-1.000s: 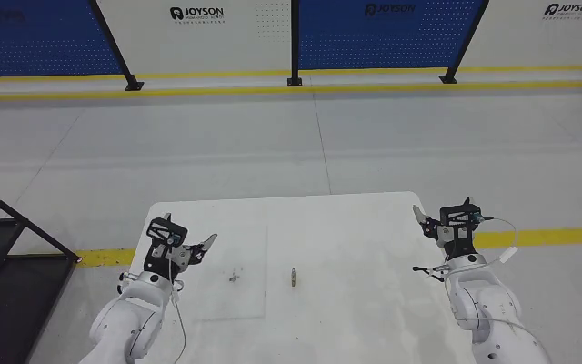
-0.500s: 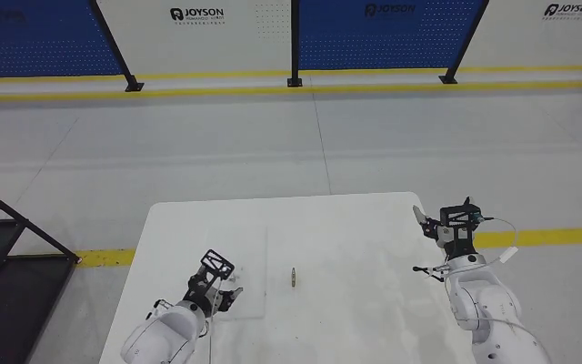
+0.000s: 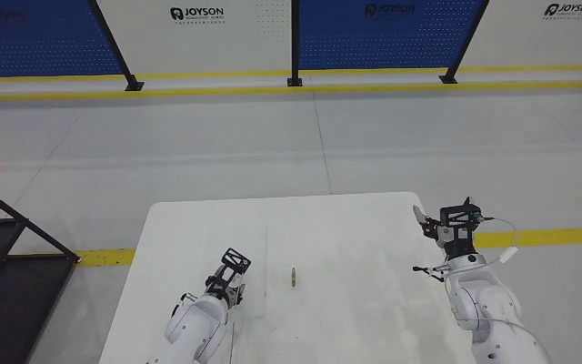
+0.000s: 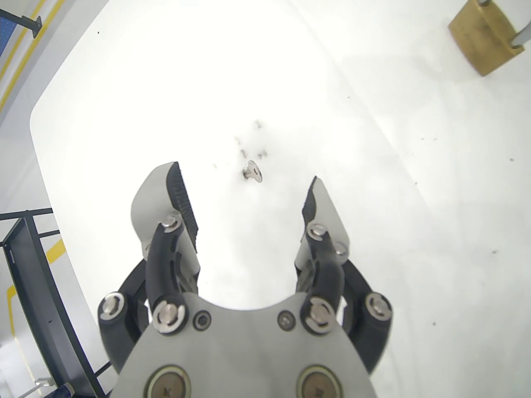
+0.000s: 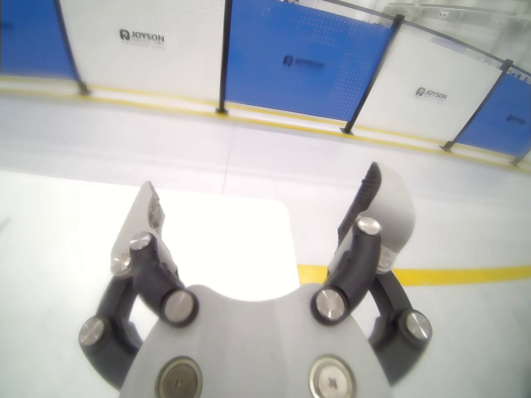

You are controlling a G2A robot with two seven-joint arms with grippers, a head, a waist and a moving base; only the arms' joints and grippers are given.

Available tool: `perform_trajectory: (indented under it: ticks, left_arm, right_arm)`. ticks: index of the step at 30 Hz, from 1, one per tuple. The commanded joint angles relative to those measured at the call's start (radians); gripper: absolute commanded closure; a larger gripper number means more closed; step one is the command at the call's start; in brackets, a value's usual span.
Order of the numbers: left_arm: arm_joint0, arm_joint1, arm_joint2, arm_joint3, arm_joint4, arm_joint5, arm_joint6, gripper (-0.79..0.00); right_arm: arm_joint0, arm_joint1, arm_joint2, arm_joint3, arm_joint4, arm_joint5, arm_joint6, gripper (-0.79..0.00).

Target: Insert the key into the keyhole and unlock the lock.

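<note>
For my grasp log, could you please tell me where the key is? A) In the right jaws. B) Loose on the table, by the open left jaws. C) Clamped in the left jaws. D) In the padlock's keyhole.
B: the key lies untouched on the table by the left gripper, whose jaws stand open; the padlock sits apart.

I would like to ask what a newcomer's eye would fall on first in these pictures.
The brass padlock lying near the middle of the white table stands out first. Next comes the left hand, open over the small key; the right hand hangs open at the table's right edge.
</note>
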Motion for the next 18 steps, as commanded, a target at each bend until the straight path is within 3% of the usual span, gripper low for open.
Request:
perform_trajectory:
  ticks: [1, 5, 18]
  left_arm:
    - [-0.010, -0.002, 0.004, 0.021, -0.004, 0.006, 0.004, -0.483]
    - [-0.022, -0.006, 0.010, 0.046, -0.003, 0.014, 0.013, -0.385]
    - [-0.048, -0.015, 0.020, 0.100, -0.005, 0.031, 0.043, -0.259]
  right_arm:
    - [0.000, 0.000, 0.000, 0.000, 0.000, 0.000, 0.000, -0.785]
    - [0.000, 0.000, 0.000, 0.000, 0.000, 0.000, 0.000, -0.785]
    - [0.000, 0.000, 0.000, 0.000, 0.000, 0.000, 0.000, -0.785]
